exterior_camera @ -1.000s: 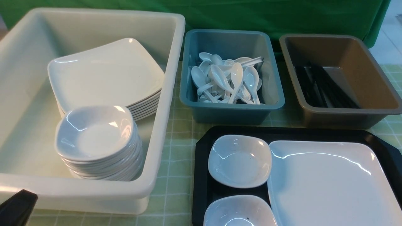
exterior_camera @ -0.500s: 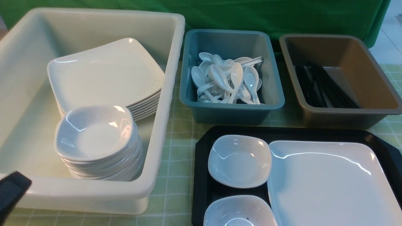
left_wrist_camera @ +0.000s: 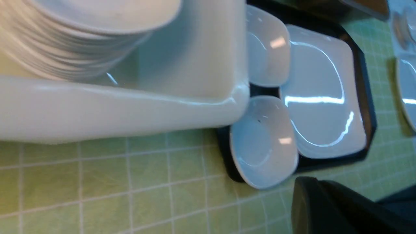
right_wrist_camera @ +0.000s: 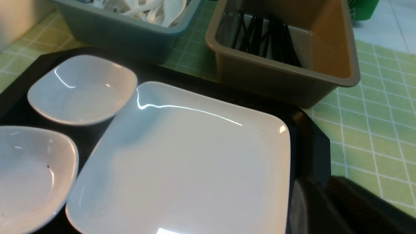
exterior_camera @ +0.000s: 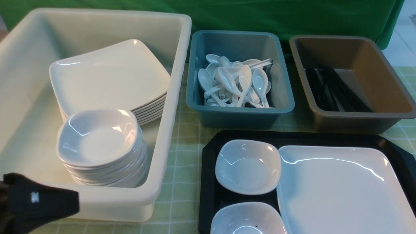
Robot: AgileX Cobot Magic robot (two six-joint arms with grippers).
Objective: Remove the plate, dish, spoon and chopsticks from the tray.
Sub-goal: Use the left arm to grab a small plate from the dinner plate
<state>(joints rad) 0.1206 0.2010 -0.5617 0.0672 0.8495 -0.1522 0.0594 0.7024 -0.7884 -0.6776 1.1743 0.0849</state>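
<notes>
Front view: the plate [exterior_camera: 344, 191] is large, glossy white and square, with rounded corners and a shallow upturned rim. It lies flat on the right part of the black tray [exterior_camera: 206, 182], and a bright line of glare crosses it. The tray's left part holds two small white squarish bowls, the far bowl [exterior_camera: 247, 166] and the near bowl [exterior_camera: 247, 221]. Both are just beside the plate; I cannot tell if they touch it.

Beyond the tray's far rim stand a blue-grey tub [exterior_camera: 240, 113] heaped with white soup spoons [exterior_camera: 237, 83] and a brown tub [exterior_camera: 354, 120] holding black chopsticks [exterior_camera: 334, 91]. Left of the tray, a cream tub [exterior_camera: 175, 97] holds a stack of square plates [exterior_camera: 107, 74] and a stack of small bowls [exterior_camera: 100, 139].

The left gripper [exterior_camera: 70, 201] hovers well left of the tray, clenched with nothing in it.

Only the left wrist view shows the near bowl whole and the tray's near rim. It also shows blurred white ware [left_wrist_camera: 406, 91] on the checked green cloth [left_wrist_camera: 97, 182] right of the tray.

Only the right wrist view shows the right gripper [right_wrist_camera: 325, 201], a dark shape at the tray's right rim. It is closed
</notes>
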